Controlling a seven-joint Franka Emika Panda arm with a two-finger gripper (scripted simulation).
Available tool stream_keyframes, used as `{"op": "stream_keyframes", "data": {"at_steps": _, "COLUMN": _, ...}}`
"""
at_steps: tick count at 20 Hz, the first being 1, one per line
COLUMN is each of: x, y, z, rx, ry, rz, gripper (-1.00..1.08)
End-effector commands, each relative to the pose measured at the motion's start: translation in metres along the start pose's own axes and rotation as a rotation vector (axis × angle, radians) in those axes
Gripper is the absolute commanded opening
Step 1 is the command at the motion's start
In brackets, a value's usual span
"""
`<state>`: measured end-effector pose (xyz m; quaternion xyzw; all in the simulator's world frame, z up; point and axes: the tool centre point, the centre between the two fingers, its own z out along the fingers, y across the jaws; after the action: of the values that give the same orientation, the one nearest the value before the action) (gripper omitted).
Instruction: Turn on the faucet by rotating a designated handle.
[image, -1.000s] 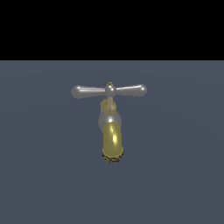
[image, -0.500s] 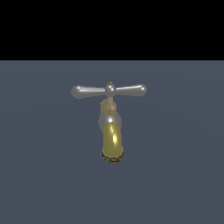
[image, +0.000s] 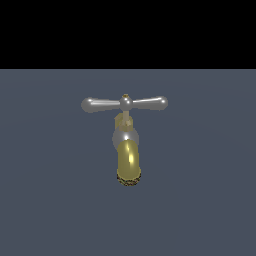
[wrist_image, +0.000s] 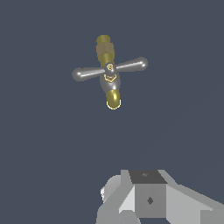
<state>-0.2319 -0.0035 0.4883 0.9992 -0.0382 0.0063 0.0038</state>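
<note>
In the exterior view, the faucet (image: 128, 155) is seen standing alone on the dark counter (image: 210, 200), its handle (image: 125, 103) lying level across the top. No arm is seen here, so the turning is judged not yet begun; all the work is left.

In the wrist view, the faucet (wrist_image: 108, 72) and its handle (wrist_image: 110, 69) are found well ahead of the pincer (wrist_image: 151, 199), apart from it. Only the pincer's grey body is shown, so whether the fingers are spread or pressed together cannot be told.

Faucet (image: 128, 160) — handle (image: 125, 103) crosswise on top
</note>
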Motion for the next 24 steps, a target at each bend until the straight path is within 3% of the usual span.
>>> {"op": "stream_keyframes", "data": {"at_steps": 1, "x": 0.005, "y": -0.002, "z": 0.003, "rx": 0.002, "ry": -0.001, "rz": 0.021, "gripper": -1.00}}
{"op": "stream_keyframes", "data": {"at_steps": 10, "x": 0.037, "y": -0.012, "z": 0.020, "rx": 0.014, "ry": -0.004, "rz": 0.153, "gripper": -1.00}}
{"op": "stream_keyframes", "data": {"at_steps": 24, "x": 0.102, "y": -0.041, "z": 0.072, "rx": 0.031, "ry": -0.017, "rz": 0.460, "gripper": -1.00}}
